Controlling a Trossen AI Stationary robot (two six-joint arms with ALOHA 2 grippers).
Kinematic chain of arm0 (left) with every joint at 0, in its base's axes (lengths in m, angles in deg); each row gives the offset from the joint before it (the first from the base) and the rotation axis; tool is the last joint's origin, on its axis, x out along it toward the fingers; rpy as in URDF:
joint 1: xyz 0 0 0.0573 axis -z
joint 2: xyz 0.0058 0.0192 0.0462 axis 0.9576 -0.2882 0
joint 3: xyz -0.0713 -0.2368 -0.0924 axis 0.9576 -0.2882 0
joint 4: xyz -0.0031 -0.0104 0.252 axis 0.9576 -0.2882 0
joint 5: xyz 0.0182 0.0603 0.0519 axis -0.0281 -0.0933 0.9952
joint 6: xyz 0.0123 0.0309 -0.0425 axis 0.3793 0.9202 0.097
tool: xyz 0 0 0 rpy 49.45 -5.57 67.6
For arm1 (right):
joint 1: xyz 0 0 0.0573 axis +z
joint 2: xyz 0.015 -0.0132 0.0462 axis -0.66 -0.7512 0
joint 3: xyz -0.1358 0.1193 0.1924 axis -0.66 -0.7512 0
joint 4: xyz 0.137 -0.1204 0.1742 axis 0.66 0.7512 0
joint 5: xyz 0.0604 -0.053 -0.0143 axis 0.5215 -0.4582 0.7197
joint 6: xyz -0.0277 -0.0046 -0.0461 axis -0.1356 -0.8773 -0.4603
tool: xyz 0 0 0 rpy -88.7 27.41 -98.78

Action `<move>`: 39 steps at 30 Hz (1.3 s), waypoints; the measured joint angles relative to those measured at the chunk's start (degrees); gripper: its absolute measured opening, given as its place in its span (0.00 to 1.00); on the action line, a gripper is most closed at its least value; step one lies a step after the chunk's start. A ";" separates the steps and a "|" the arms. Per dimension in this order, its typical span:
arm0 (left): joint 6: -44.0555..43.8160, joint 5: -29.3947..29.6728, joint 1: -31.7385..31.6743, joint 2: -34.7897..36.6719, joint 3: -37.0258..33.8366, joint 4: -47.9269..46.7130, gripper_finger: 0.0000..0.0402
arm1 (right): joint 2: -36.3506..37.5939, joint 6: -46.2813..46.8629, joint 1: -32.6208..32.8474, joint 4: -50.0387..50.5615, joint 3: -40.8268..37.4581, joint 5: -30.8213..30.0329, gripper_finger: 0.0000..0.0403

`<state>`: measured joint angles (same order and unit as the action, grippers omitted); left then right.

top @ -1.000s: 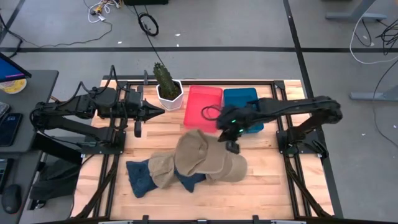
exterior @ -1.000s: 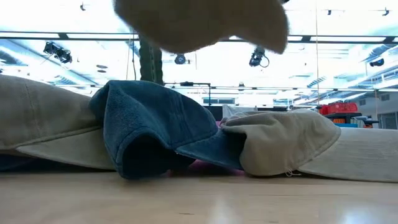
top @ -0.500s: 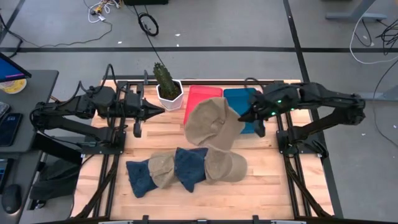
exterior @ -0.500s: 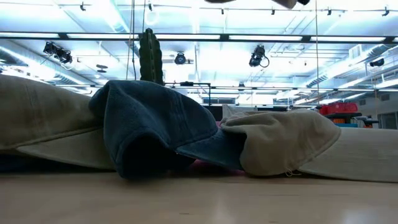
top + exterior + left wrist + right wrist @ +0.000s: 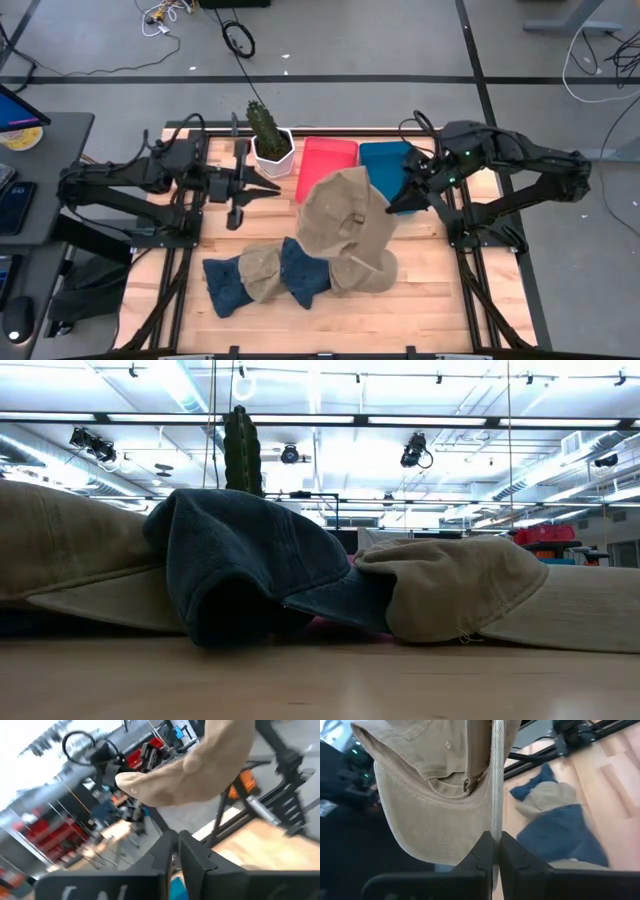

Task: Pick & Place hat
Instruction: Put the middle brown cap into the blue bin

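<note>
Right pincer (image 5: 392,207) raised, clamping tan hat (image 5: 340,215) above table

no readable text, no labels, no brands

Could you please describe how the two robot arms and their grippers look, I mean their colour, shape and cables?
Both arms are black, built of slim jointed segments. The left gripper and the right gripper each end in two dark, angular fingers tapering to a point. Black cables loop along both arms, and small green lights glow on the right arm. No markings are readable.
</note>
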<state>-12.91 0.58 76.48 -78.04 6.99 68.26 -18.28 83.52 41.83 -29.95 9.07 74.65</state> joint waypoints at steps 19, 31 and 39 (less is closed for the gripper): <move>25.00 15.53 3.05 -0.68 0.00 4.24 0.61 | -4.65 3.14 -7.98 -0.56 0.01 11.69 0.01; 24.67 25.58 7.38 1.86 0.00 -2.41 0.59 | -9.91 4.63 -11.81 -7.75 0.00 20.84 0.01; 24.79 26.02 10.99 1.82 0.00 -5.47 0.59 | -12.00 5.09 -13.91 -8.38 0.00 22.97 0.01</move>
<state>11.88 26.61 87.47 -76.22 6.99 62.79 -30.28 88.61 27.92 -38.33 9.07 97.62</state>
